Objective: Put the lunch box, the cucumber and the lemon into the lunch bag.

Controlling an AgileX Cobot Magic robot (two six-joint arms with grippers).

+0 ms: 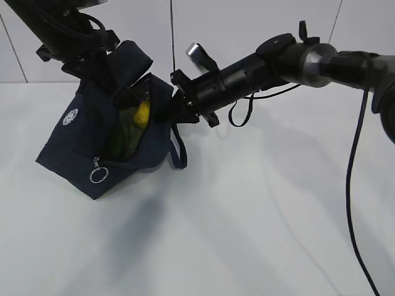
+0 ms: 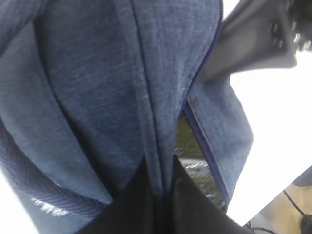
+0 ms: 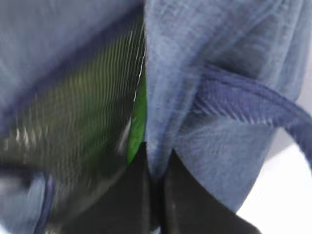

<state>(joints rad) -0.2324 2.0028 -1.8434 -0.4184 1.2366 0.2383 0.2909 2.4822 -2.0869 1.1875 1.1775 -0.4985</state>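
You can plainly see the lemon (image 1: 142, 115) inside the lunch bag (image 1: 83, 148), whose fabric both the left gripper (image 2: 160, 187) and right gripper (image 3: 155, 170) pinch above the white table (image 1: 247, 222).

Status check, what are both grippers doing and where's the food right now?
Left gripper and right gripper both shut on lunch bag fabric. Lemon and cucumber inside. Lunch box not clearly visible. No obstruction.

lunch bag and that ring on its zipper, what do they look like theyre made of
The lunch bag looks like woven navy fabric, matte: the left wrist view shows a fine weave, stitched seams and soft folds. The ring pull looks like polished metal, thin, silver and shiny, though plated plastic can't be ruled out.
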